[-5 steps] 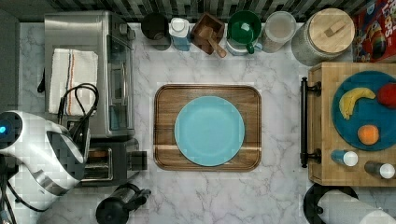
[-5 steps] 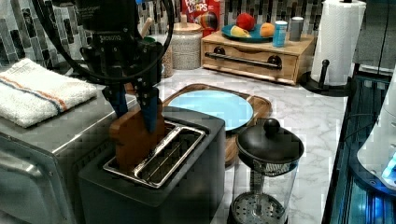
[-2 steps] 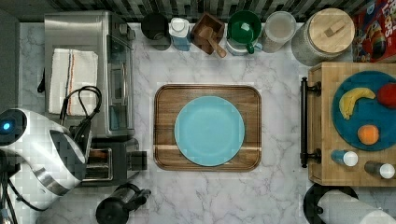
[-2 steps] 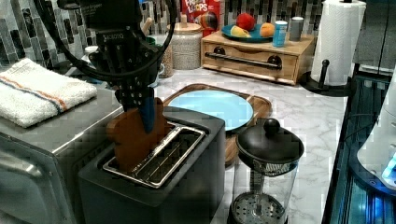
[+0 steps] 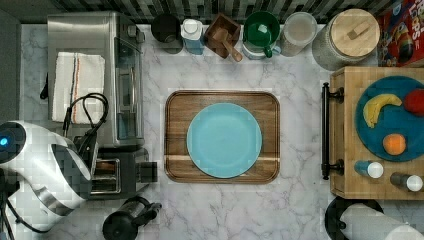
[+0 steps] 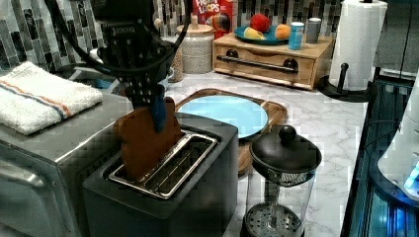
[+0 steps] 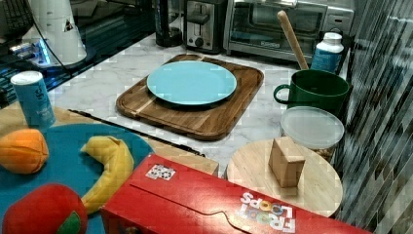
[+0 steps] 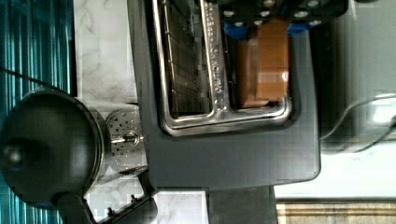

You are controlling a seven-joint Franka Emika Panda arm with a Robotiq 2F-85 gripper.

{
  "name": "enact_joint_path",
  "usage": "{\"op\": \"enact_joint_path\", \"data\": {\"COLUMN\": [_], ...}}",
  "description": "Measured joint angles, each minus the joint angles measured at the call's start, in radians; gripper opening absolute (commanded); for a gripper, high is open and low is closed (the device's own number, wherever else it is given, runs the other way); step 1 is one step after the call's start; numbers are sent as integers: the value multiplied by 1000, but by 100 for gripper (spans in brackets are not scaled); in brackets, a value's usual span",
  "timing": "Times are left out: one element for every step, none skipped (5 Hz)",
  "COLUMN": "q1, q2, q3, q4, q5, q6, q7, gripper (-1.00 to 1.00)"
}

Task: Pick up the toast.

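Fingers [image 6: 159, 111] are clamped on the toast [image 6: 143, 143] at its top edge; it stands half out of the toaster [image 6: 197, 197] slot farthest from the kettle [image 6: 279, 182]. You should lift straight toward 12 o'clock, keeping it off the slot rails

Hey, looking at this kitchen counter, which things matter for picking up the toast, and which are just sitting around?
Part of the job:
- toast, half out of its slot
- gripper, shut on it
- toaster

Just lying about:
- blue plate
- wooden tray
- French press
- folded towel
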Motion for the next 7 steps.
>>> {"op": "enact_joint_path", "data": {"q1": [-4, -16, -34, -45, -63, -90, -129], "q2": [-20, -32, -66, -117, -153, -191, -225], "q3": [0, 5, 4, -12, -21, -61, -141], "q4": [34, 90, 106, 90, 86, 69, 28], "q5": [1, 10, 14, 43, 50, 67, 68], "q6": [-64, -125, -118, -74, -62, -79, -31], "q7": [-13, -28, -104, -201, -334, -490, -592], "gripper": [-100, -100, -100, -100, -100, -100, -100]}}
